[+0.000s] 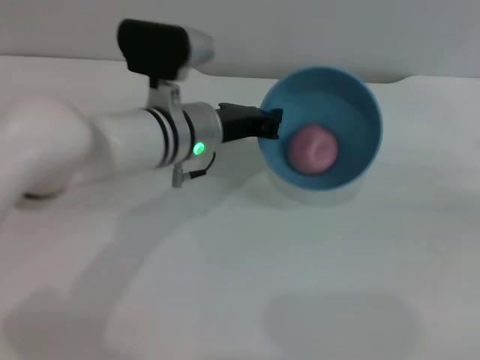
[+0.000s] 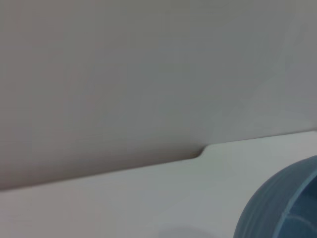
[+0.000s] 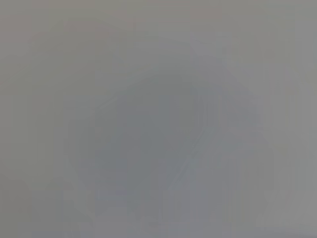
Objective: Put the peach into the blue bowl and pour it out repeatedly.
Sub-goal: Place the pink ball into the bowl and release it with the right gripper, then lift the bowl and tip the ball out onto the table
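From the left of the head view the left gripper (image 1: 271, 124) reaches to centre frame, its dark jaws clamped on the near rim of the blue bowl (image 1: 358, 97), held tilted at upper right. The peach (image 1: 313, 149) lies inside against the lower wall. The pour looks under way; next calls for tipping further until it rolls out
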Motion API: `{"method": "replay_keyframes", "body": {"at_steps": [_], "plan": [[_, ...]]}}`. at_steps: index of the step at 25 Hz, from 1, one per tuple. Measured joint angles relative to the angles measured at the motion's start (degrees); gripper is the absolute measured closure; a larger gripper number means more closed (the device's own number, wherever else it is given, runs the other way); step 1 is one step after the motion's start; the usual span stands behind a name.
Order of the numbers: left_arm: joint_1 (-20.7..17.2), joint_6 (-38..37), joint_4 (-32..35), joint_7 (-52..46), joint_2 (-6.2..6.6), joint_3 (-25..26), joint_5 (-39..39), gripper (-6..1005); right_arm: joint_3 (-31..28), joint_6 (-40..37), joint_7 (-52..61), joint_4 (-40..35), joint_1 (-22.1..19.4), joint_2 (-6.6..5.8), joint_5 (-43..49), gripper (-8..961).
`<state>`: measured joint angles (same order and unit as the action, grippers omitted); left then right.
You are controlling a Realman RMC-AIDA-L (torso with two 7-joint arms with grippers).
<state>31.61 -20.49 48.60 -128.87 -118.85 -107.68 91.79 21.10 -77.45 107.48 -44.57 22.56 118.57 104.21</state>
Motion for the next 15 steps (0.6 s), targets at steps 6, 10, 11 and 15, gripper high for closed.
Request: {"method": "replay_keyframes", "body": {"at_steps": [6,10,11,15], "plan": [[-0.4,15.8,0.1,1.9,-0.13,-11.7,-1.4,999,-7.5,-0.2,-0.1,2.3,-2.0,-0.08,0.0,510],[-1.2,29.2,0.0,1.6,-0.12,-19.6,-1.3,999,-8.2,0.0,-2.4,3.8,-2.1,-0.09,-0.1,510],[-1.3,31.9,0.0,1.6,-0.15,-21.5,-1.2,999,-8.2,0.0,-3.0,4.3,-2.0,-0.11,-0.1,509],[-1.2,47.7,-0.9,1.6,-0.2,-33.1,1.0,999,-8.3,0.1,-3.8,5.4,-1.4,-0.24,-0.1,509]]}}
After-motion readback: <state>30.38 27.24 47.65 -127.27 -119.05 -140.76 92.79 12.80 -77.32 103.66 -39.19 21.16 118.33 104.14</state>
